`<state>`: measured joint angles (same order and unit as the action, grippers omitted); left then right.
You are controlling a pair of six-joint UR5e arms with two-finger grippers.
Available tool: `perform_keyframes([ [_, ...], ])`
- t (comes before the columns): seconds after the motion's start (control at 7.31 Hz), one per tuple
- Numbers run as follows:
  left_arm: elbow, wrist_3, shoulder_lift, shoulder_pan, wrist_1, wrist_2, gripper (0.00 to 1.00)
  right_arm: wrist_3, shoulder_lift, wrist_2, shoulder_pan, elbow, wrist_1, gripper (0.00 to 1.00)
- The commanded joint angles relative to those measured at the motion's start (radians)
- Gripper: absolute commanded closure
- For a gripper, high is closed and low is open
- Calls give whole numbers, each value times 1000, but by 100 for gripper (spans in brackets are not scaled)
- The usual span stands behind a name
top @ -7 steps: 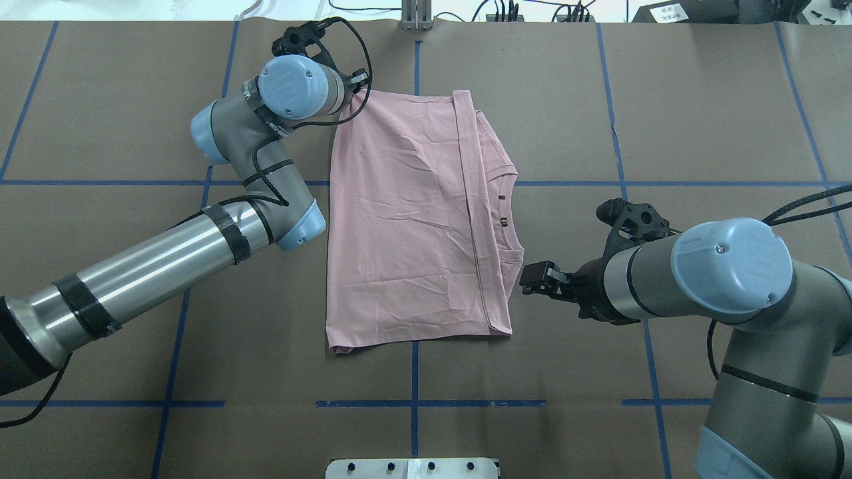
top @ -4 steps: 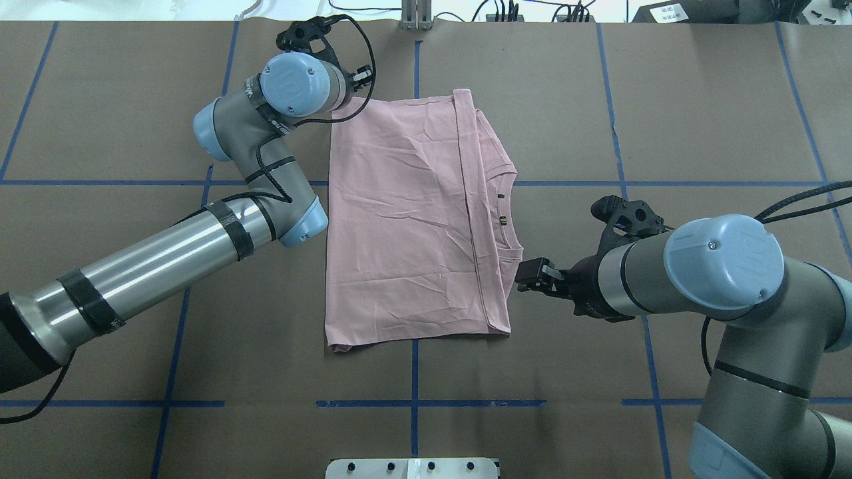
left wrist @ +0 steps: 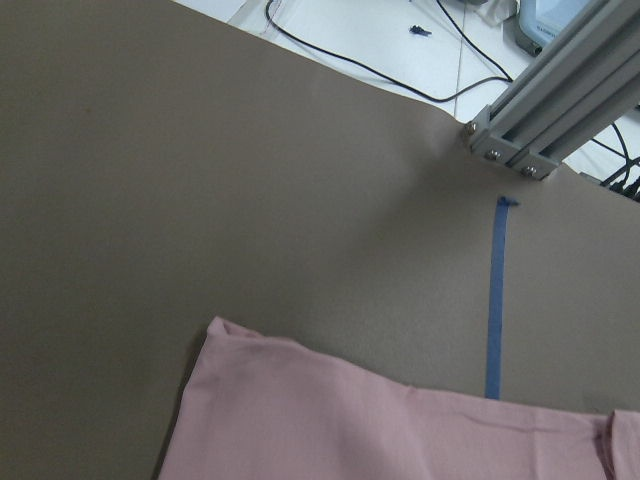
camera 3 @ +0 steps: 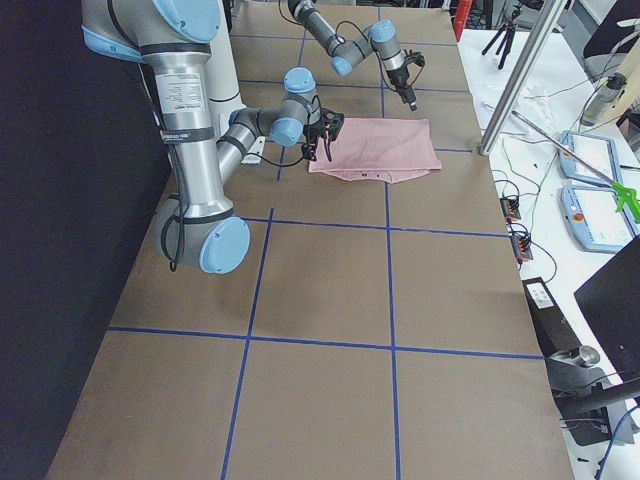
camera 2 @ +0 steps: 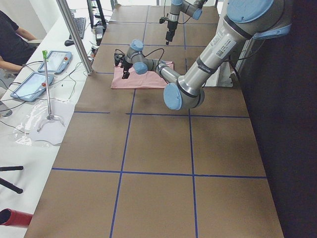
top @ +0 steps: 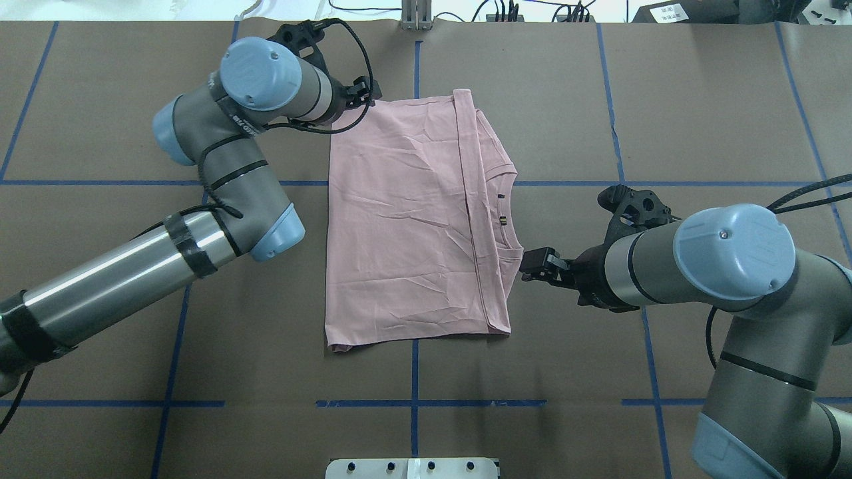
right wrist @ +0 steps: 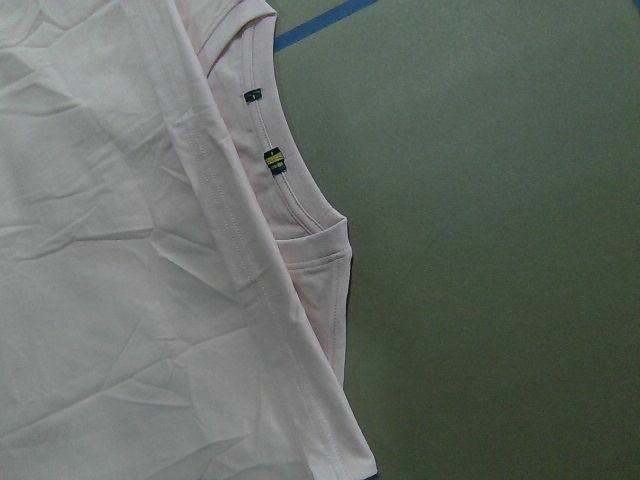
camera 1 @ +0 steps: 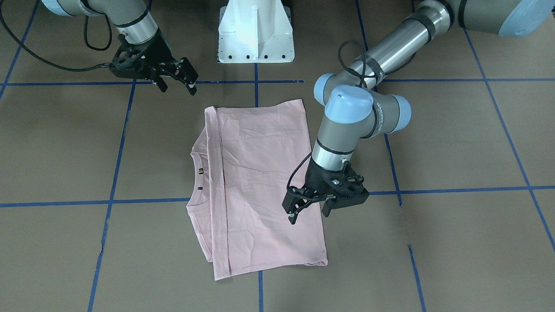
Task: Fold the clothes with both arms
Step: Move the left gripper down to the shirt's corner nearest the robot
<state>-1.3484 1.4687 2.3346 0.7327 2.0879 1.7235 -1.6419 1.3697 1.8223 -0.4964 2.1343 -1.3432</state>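
Note:
The pale pink T-shirt (top: 406,226) lies folded flat in the middle of the brown table, collar and small labels (right wrist: 272,160) on my right side. No print shows. It also shows in the front view (camera 1: 256,182). My left gripper (camera 1: 308,214) is open and empty, held just above the shirt's far left edge; in the overhead view (top: 366,93) it is at the far left corner. My right gripper (camera 1: 178,86) is open and empty, beside the shirt's near right part and apart from it (top: 536,266). The left wrist view shows the shirt's corner (left wrist: 380,430).
The white pedestal base (camera 1: 256,30) stands at the table's near edge. An aluminium post (left wrist: 550,110) and cables are at the far edge. Blue tape lines (top: 413,403) cross the table. An operator (camera 2: 12,39) and tablets (camera 2: 57,59) are at a side bench.
The left arm's wrist has swung to the left, and the shirt's far left corner has dropped flat. The right gripper has moved slightly toward the far side.

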Motion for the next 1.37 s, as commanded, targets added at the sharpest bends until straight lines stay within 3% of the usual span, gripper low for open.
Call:
perform_keyframes([
  [0.0, -335, 149, -162, -28, -224, 69, 0, 10, 0, 0, -2, 1, -1, 0],
  [0.27, -483, 342, -272, -128, -328, 62, 1, 11, 0, 0, -4, 1, -1, 0],
  [0.82, -477, 649, -293, -405, -410, -74, 4, 14, 0, 0, -7, -1, -1, 0],
  [1.23, -479, 671, -293, -433, -434, -76, 5, 17, 0, 0, -7, -2, 1, 0],
])
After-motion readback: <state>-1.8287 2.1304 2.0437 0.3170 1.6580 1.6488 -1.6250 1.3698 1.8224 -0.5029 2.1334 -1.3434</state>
